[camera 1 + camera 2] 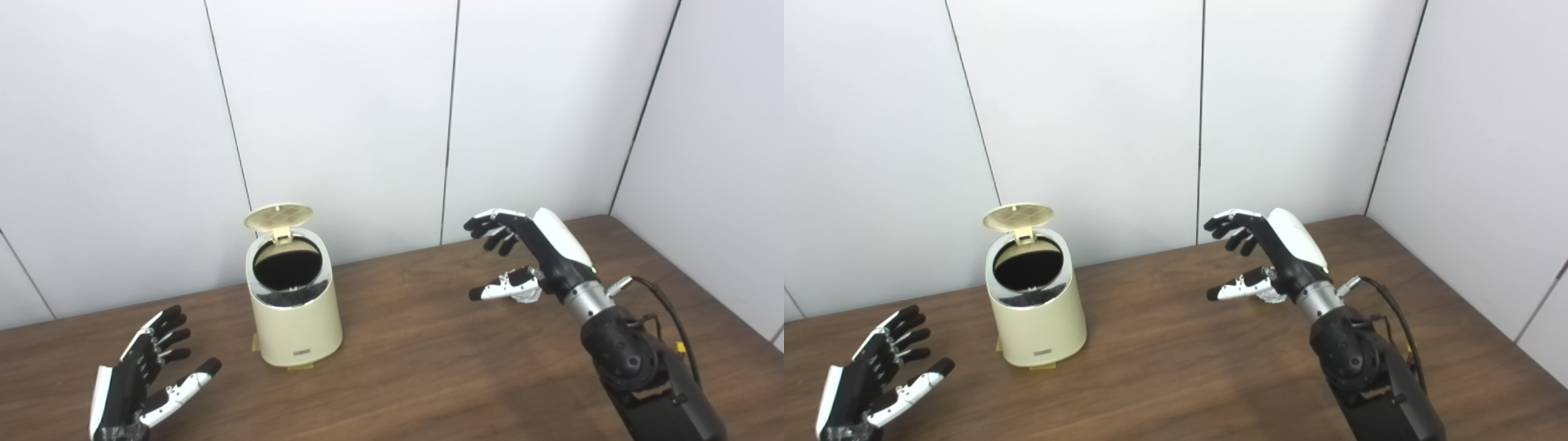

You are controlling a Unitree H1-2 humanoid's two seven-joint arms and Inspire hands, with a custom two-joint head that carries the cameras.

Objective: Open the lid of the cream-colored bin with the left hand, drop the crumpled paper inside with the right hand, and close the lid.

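One cream-colored bin (294,306) stands upright on the wooden table (429,367), left of centre and near the back wall panels (343,110). Its round lid (278,217) is up, hinged at the rear and tilted back, ribbed underside facing fwd; the mouth is a dark opening inside a shiny metallic rim (288,297), interior too dark to read. Small label low on the front, a bit of pedal or foot showing at the base. Left hand (144,380) sits low near the front-left table edge, well apart from the bin, palm turned up and inward, fingers spread w/ thumb out to the side, holding nothing and touching nothing visible. Right hand (520,257) is raised over the table to the right of the bin, apart from it, fingers curved fwd and loosely spread, thumb pointing left toward the bin; nothing sits between fingers and thumb. A small pale crinkled patch shows behind the base of that thumb, paper, not tape. Crumpled paper made out there, partly hidden by the hand. Count: 1 bin, 1 lid, 1 crumpled paper, 2 hands. Right forearm is black w/ a cable (667,306) looping off the wrist.
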